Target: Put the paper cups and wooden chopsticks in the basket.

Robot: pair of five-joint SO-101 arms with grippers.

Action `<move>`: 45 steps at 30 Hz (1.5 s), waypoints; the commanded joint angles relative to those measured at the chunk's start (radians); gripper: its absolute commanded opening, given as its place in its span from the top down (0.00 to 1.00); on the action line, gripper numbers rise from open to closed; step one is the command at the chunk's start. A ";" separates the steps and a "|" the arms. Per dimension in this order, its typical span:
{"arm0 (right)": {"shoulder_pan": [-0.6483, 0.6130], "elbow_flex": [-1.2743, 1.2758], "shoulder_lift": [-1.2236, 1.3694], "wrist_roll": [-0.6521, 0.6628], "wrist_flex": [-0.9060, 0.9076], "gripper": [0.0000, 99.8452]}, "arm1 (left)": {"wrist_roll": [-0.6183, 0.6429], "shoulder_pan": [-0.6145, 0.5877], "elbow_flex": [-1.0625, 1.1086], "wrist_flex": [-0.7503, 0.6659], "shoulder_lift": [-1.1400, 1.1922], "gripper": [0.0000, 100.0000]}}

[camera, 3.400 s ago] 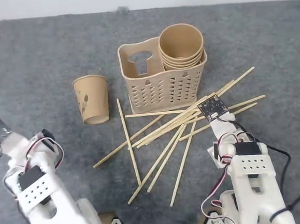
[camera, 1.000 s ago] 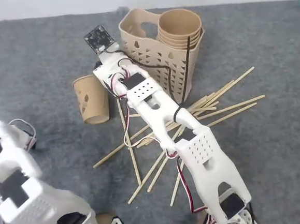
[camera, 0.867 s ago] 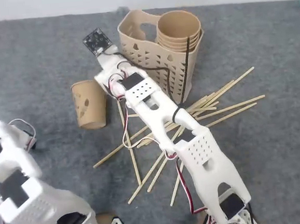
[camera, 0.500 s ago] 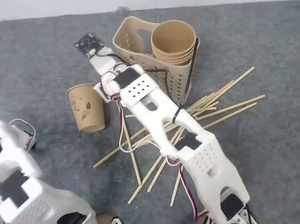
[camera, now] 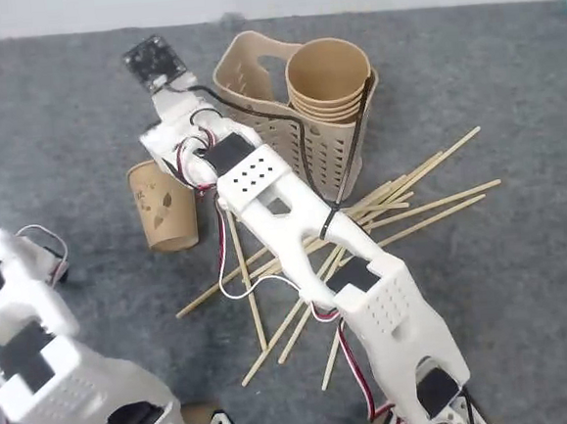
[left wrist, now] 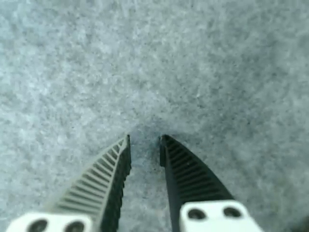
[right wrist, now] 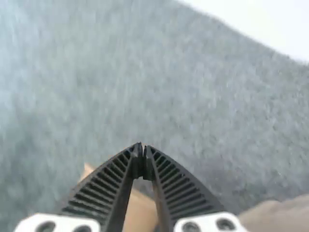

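1. The step in hand looked like the pick-up of the lone paper cup. It lay on its side on the desk, left of the basket, with its mouth toward the far edge.
2. Your right arm stretched from the near edge across to that cup, with its wrist above the cup and close against the basket's left side.
3. To do it well, you needed to part the fingers before descending and bring one inside the cup's mouth and one outside. A gentle pinch on the rim would have avoided crushing the paper.
4. You also had to lift clear of the basket wall, since a nudge could have tipped it and the stack of cups inside.
5. Your right claw was closed, tips touching and holding nothing, with the cup just beneath it.
6. Your left claw stood slightly parted over bare desk near the near-left corner and gripped nothing.
7. The wooden chopsticks lay scattered on the desk between the basket and the near edge.
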 commanded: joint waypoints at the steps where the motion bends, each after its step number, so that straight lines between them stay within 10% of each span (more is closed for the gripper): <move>1: 0.019 -0.028 0.018 -0.021 -0.071 0.99 | 0.000 0.006 -0.028 0.000 0.000 0.91; 20: -0.111 -0.035 -0.050 0.239 0.427 0.99 | 0.000 0.006 -0.028 0.000 0.002 0.91; 45: -0.344 -0.034 -0.274 0.232 0.885 0.99 | 0.002 0.000 -0.030 -0.002 0.002 0.91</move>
